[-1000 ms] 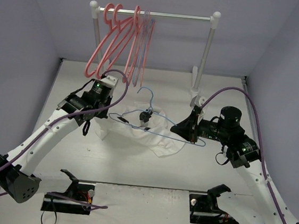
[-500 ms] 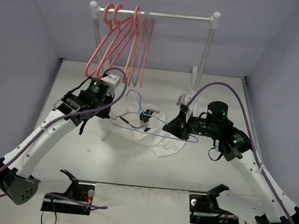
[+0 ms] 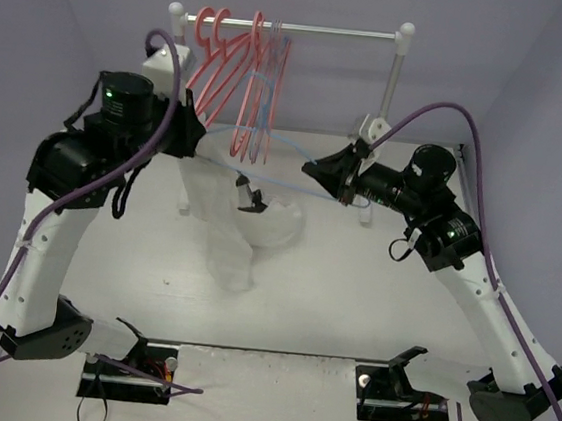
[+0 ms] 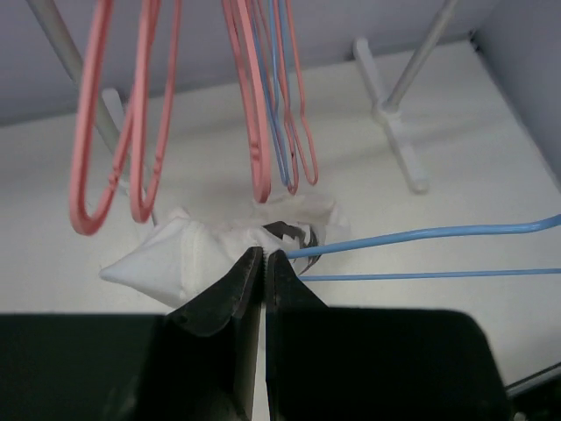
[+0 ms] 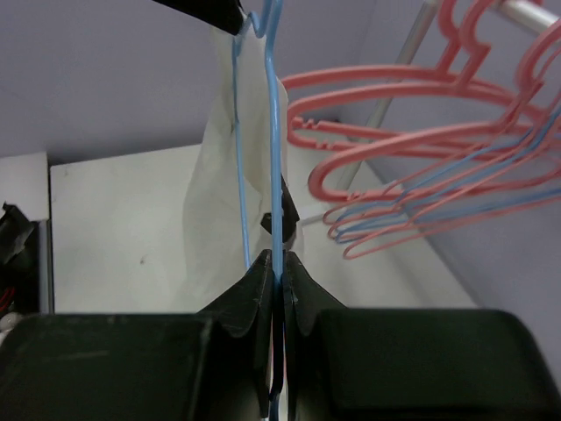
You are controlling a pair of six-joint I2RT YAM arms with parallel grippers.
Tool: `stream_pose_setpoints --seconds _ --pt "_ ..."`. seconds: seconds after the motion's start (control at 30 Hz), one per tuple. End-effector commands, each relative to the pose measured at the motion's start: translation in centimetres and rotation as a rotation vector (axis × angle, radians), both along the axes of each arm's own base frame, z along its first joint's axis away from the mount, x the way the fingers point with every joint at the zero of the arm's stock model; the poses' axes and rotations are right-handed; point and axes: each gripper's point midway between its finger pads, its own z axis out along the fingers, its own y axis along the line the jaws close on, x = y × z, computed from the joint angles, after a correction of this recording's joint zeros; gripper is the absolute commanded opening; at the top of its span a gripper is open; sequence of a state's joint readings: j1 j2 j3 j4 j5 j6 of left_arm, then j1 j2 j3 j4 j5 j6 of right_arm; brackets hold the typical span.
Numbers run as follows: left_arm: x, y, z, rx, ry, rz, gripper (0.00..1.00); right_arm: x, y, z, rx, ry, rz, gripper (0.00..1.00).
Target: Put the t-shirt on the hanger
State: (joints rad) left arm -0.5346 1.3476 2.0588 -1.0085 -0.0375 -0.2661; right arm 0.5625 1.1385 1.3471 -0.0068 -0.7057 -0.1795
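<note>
Both fingers (image 4: 219, 303) pinching hanger (image 4: 438, 233), t-shirt (image 4: 180, 254) dangling

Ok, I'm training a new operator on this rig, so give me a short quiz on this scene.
1. True or false: the right hand is shut on the light-blue hanger.
2. Which hand pinches the white t-shirt? A) left hand B) right hand C) neither
3. Fill in: the thick hangers on the rack are ___.
Key: 1 true; 2 A; 3 pink.
</note>
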Motion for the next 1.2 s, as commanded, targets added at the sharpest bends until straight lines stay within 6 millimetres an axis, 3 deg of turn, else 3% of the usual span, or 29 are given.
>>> stream_pose_setpoints --seconds 0.0,0.07,0.17,0.27,0.3,0.37,0.4,0.6,0.8,1.07,1.17 --pt "-1.6 3.1 7.4 -0.062 -0.182 0.099 0.0 0.4 -0.1 9.4 0.145 -0.268 -0.029 0.0" --pt "-1.3 5.7 7.9 -0.006 -0.218 0.213 0.0 0.4 -0.2 9.3 0.143 -0.27 -0.035 0.0" --pt "-0.9 7.0 6.7 0.076 -0.198 0.272 0.0 0.5 -0.2 6.4 0.119 -0.205 -0.042 0.0" --pt "-0.2 6.3 4.3 0.094 -0.131 0.268 0.0 0.4 -0.6 2.4 0.098 -0.105 -0.071 0.0" --pt "-0.3 6.0 4.2 0.08 -0.126 0.256 0.0 0.0 -0.8 2.7 0.105 -0.113 -0.069 0.0" --pt "-0.4 4.9 2.9 0.046 -0.079 0.225 0.0 0.0 -1.0 0.1 0.086 -0.062 -0.109 0.0" --pt "-0.4 4.3 2.0 0.045 -0.05 0.21 0.0 0.1 -1.1 -0.2 0.086 -0.053 -0.135 0.0" --pt "-0.5 2.5 -2.8 0.041 0.085 0.217 0.0 -0.6 -1.3 -0.3 0.13 -0.054 -0.215 0.0" --pt "0.4 2.2 -5.6 0.074 0.149 0.257 0.0 -0.2 -2.5 0.3 0.193 -0.073 -0.297 0.0" --pt "0.6 1.6 -3.4 0.027 0.109 0.244 0.0 0.3 -1.4 -0.8 0.221 -0.047 -0.312 0.0" --pt "0.3 0.2 -2.9 -0.017 0.117 0.192 0.0 0.8 -1.4 -1.3 0.238 -0.046 -0.354 0.0"
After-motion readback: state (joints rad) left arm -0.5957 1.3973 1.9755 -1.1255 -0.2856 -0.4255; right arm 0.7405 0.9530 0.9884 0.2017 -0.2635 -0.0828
